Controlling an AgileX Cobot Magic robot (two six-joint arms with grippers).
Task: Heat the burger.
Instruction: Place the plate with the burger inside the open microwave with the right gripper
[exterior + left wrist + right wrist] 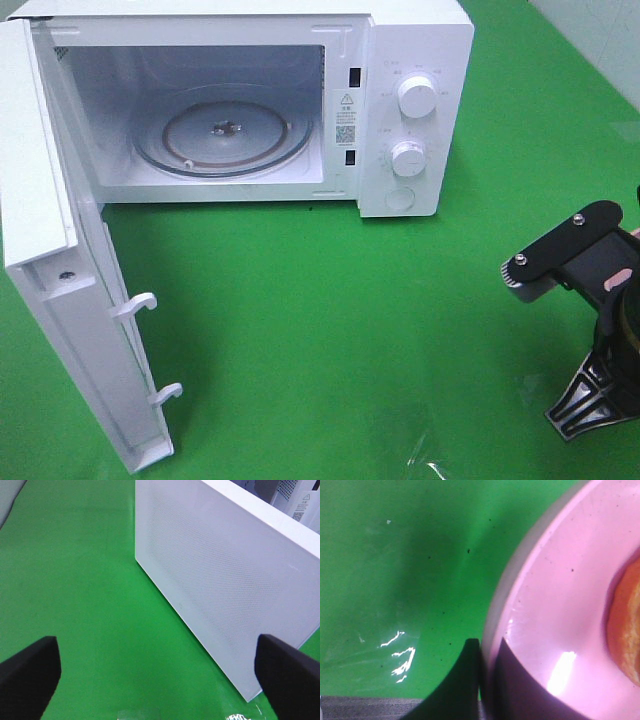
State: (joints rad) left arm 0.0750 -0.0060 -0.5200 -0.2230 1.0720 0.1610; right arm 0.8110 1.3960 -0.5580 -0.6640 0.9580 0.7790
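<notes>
The right claw [481, 652] clenched the pink plate [560, 580] by its rim; the burger [627, 625] lay on it nearby; the left claw [157, 675] gaped.

warning-triangle sticker [346, 100] on microwave [440, 40] front frame, QR code [345, 134] beneath it, print too small to read, faint marks around upper knob [416, 97] and lower knob [408, 157], illegible

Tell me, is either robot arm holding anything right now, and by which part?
The right fingers pinch the pink plate by its rim, with the burger sitting on it. The left fingers stand open and hold nothing.
</notes>
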